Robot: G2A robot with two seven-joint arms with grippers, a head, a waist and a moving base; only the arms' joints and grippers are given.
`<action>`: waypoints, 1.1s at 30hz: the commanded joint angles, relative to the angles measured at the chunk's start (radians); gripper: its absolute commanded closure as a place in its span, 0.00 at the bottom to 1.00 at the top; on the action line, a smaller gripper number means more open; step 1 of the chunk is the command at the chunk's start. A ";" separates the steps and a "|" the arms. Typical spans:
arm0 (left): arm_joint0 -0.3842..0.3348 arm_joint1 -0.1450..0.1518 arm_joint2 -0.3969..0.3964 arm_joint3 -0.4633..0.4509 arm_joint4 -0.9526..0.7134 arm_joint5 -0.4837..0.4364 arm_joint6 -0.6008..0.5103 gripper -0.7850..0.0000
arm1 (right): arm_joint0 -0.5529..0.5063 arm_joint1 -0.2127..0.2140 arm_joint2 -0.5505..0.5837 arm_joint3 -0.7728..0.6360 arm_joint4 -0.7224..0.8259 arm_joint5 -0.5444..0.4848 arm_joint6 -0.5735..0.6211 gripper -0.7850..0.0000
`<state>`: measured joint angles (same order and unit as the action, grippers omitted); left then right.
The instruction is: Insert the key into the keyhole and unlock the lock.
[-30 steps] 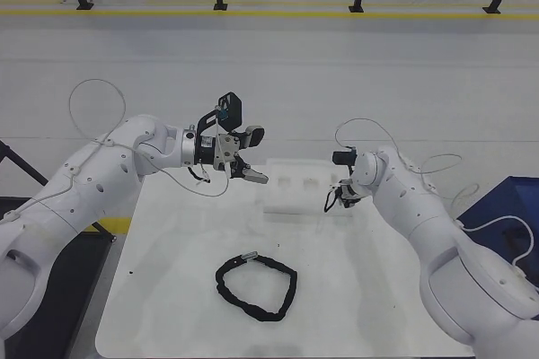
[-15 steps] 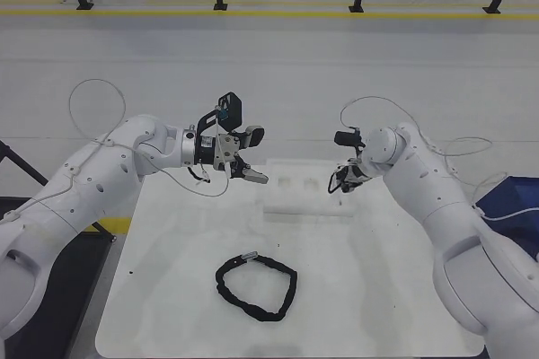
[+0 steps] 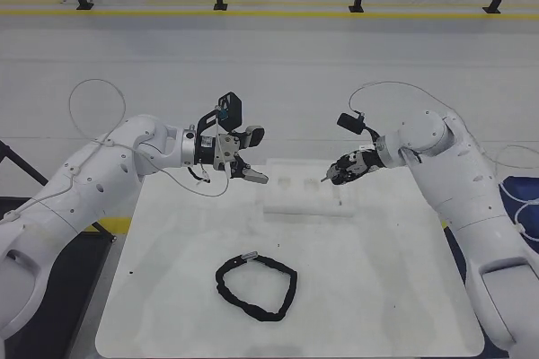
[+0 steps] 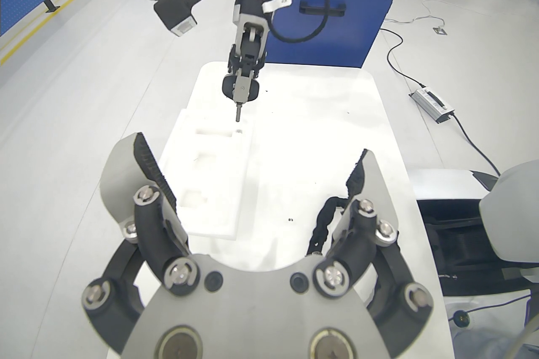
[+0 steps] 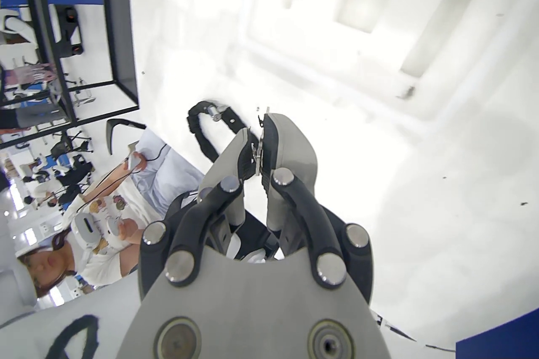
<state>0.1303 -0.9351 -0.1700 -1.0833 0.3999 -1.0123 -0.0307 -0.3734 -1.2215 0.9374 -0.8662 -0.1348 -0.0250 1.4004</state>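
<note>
On the white worktop (image 3: 162,296) the lock (image 3: 256,285), a black chain closed in a loop, lies flat at about 6 o'clock from the centre. Its silver end (image 3: 249,256) is at 11 o'clock of the loop. A white foam tray (image 3: 292,208) with three shallow recesses (image 5: 364,5) lies at 12 o'clock from the lock, near the far edge of the worktop and well apart from the loop. The right pincer (image 3: 334,173) hangs over the 3 o'clock end of the tray, and its jaws are pressed together on the key (image 4: 238,112). The thin metal shaft of the key sticks out beyond the fingertips and points down at the tray, high above it. The tip does not touch the foam. The key is therefore well apart from the lock, which lies at about 7 o'clock from it. The left pincer (image 3: 256,155) hangs at the 9 o'clock end of the tray, close to its corner and above the surface, with its jaws wide apart. In the left wrist view a part of the chain shows just behind one of the open jaws, and the right pincer stands at the other end of the tray, opposite to the left one.
</note>
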 commanded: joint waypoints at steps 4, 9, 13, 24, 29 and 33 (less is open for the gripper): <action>0.000 0.000 0.000 0.000 0.000 0.000 -0.001 0.00 | -0.170 0.072 0.187 -0.333 0.062 0.090 0.051 1.00; 0.000 0.000 0.000 0.000 0.000 0.000 -0.001 0.00 | -0.320 0.111 0.339 -0.556 0.185 0.128 0.078 1.00; 0.000 0.000 0.000 0.000 0.000 0.000 -0.001 0.00 | -0.395 0.129 0.418 -0.649 0.250 0.151 0.064 1.00; 0.000 0.000 0.000 0.000 0.000 0.000 -0.001 0.00 | -0.480 0.148 0.489 -0.689 0.296 0.180 -0.021 1.00; 0.000 0.000 0.000 0.000 0.000 0.000 -0.001 0.00 | -0.480 0.148 0.489 -0.689 0.296 0.180 -0.021 1.00; 0.000 0.000 0.000 0.000 0.000 0.000 -0.001 0.00 | -0.480 0.148 0.489 -0.689 0.296 0.180 -0.021 1.00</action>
<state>0.1303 -0.9352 -0.1700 -1.0833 0.3999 -1.0123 -0.0307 -0.8529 -1.0735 1.4268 -1.5550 0.1611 0.1552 1.3790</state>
